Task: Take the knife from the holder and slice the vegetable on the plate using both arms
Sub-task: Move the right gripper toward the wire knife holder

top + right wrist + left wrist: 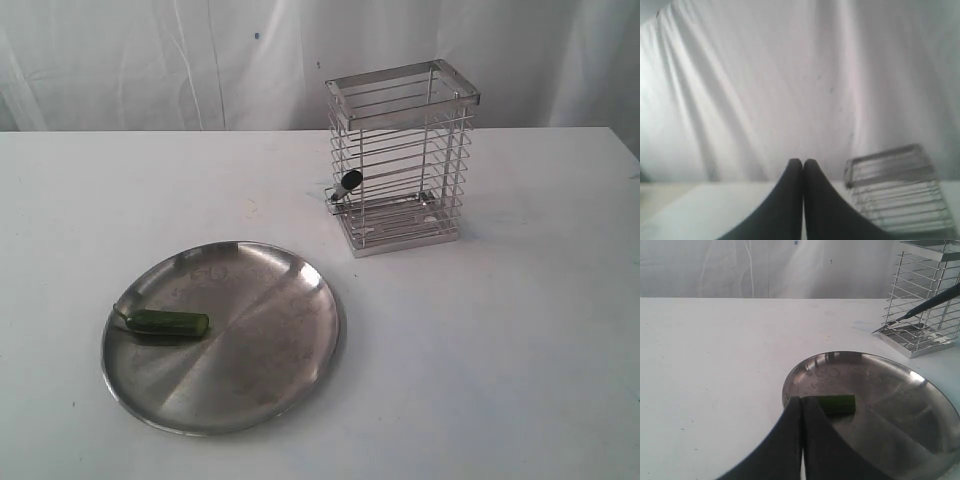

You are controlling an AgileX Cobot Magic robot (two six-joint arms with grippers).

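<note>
A dark green vegetable (170,322) lies on the left part of the round steel plate (260,330), its stem toward the rim. The wire holder (400,160) stands behind the plate to the right. The knife (347,184) leans inside it, its black handle poking out through the left side. Neither arm shows in the exterior view. My left gripper (801,399) is shut and empty; past its tips lie the vegetable (837,404), the plate (920,382), the holder (925,305) and the knife (935,301). My right gripper (802,161) is shut and empty, with the holder (900,185) blurred beyond it.
A white table (520,350) carries everything, and a white cloth backdrop (150,60) hangs behind it. The table's far edge (625,140) runs close behind the holder.
</note>
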